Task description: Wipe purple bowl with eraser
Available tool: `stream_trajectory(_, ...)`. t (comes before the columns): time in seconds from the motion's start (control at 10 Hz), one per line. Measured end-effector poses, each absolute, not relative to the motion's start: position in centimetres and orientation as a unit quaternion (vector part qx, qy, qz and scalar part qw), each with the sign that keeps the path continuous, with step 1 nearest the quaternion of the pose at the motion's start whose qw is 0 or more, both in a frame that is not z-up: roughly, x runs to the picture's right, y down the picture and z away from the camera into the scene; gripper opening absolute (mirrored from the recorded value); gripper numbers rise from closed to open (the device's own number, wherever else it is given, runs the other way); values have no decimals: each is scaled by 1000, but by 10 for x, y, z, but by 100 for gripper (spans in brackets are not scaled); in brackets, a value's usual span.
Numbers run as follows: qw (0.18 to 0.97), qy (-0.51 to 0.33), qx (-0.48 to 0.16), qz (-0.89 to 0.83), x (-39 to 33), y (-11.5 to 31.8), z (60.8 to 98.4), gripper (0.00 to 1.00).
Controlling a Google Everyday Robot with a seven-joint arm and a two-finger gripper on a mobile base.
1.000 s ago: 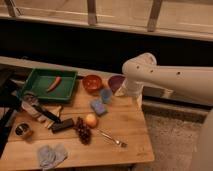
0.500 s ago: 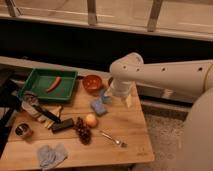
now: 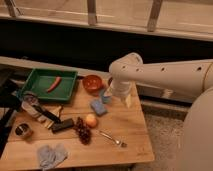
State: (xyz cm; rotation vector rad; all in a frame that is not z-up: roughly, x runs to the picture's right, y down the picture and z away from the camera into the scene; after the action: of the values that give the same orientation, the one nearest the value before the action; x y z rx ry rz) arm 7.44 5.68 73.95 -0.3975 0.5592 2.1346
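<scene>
Arm (image 3: pixel 160 75) has swung left; tool (image 3: pixel 125 98) hangs open beside blue sponge (image 3: pixel 98 106); eraser (image 3: pixel 62 125) lies untouched.

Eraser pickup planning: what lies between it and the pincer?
Camera view: the blue sponge lies between the eraser and the pincer, hanging near the orange bowl.

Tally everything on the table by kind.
Bowls: 2 (orange bowl, purple bowl mostly behind the arm)
Food: 3 (chili, round fruit, grapes)
Wiping things: 3 (eraser, blue sponge, grey cloth)
Utensils: 2 (metal utensil, black-handled utensil)
Tray: 1
Can: 1
Total: 12
The tool hangs open in front of the purple bowl.
</scene>
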Motion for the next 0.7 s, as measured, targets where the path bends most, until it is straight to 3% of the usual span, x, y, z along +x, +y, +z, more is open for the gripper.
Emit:
stream_trajectory(0.3,427,213,-157,864,70,34,743,80)
stream_trajectory(0.7,453,206,-185,848,14,40,745,80)
